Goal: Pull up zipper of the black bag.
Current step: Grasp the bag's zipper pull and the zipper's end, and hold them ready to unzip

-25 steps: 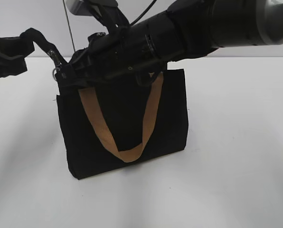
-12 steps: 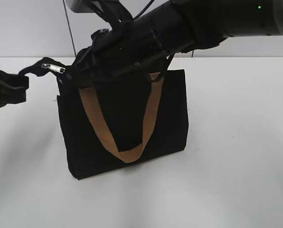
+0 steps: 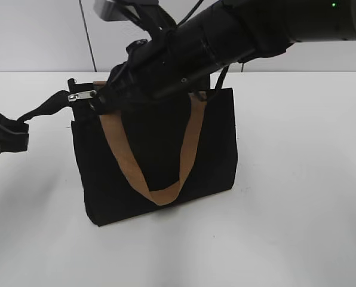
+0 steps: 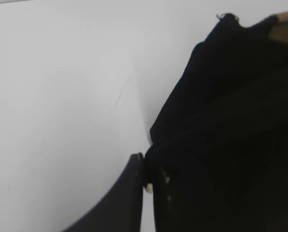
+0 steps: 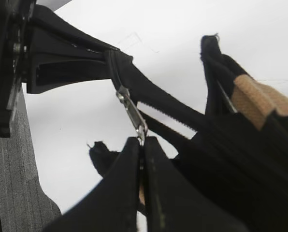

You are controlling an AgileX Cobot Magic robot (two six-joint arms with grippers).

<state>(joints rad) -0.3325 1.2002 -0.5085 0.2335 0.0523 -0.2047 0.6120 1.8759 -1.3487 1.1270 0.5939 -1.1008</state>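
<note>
The black bag stands upright on the white table, with a tan handle hanging down its front. My right gripper reaches across to the bag's top left corner and is shut on the zipper's silver pull tab. In the right wrist view the jaws pinch the tab on the black zip track. My left gripper is at the far left, shut on the black fabric tail of the zip and holding it taut. In the left wrist view one finger presses against black fabric; the other finger is hidden.
The white table stretches round the bag, with a grey wall behind it. A thin dark rod rises behind the bag's left corner. A grey textured surface fills the lower left of the right wrist view.
The right gripper has moved right with the pull tab, along the bag's top. The left gripper has dropped lower and further left, stretching the zip tail.
</note>
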